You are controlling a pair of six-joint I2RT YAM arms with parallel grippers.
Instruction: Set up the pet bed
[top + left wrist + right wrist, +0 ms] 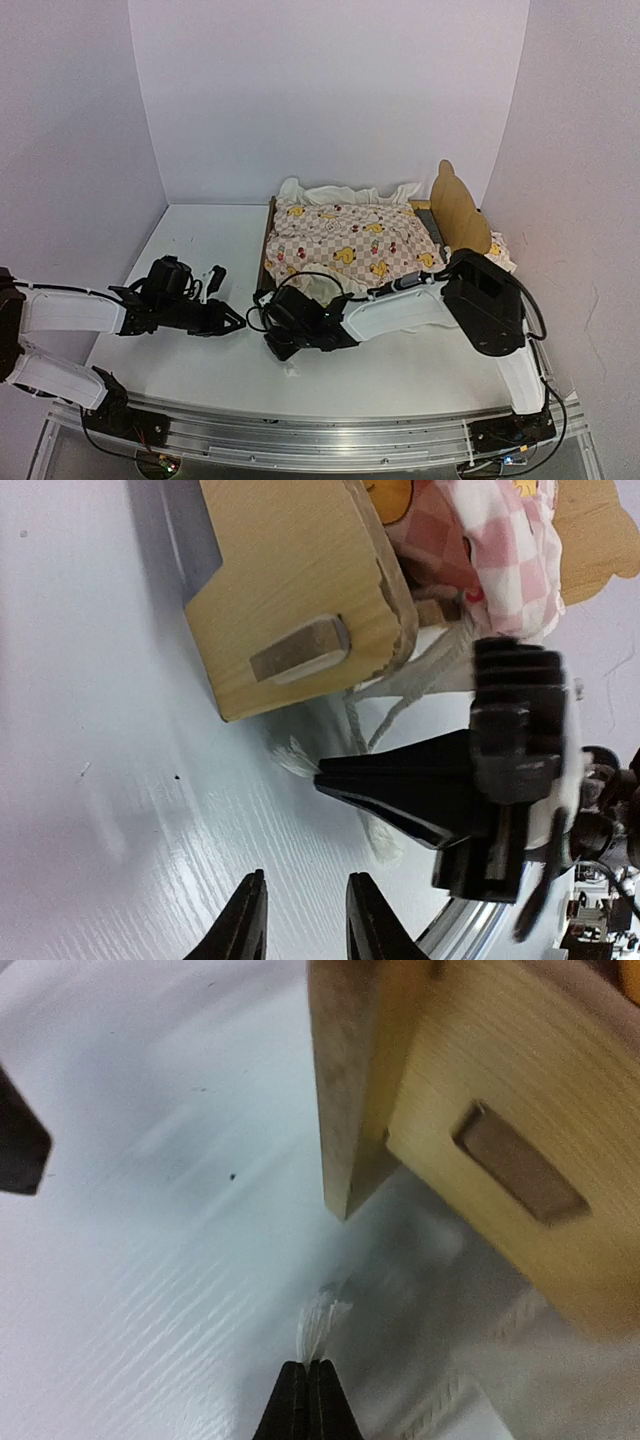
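R gripper [308, 1372] pressed tight together, tips down near table [190, 250], just short of pet bed [458, 208] foot-end corner; L gripper [305, 920] fingers parted, nothing betw them.
Bed sits far-right on table, headboard to the right, foot end toward centre, checked duck quilt [350, 240] draped over it. R wrist view: wood corner post and side panel just beyond the tips, not touching. Frayed white tuft [322, 1318] lies right at R tips; can't tell if it's pinched. L gripper hangs left of the foot end, near but apart, facing R gripper across the corner.
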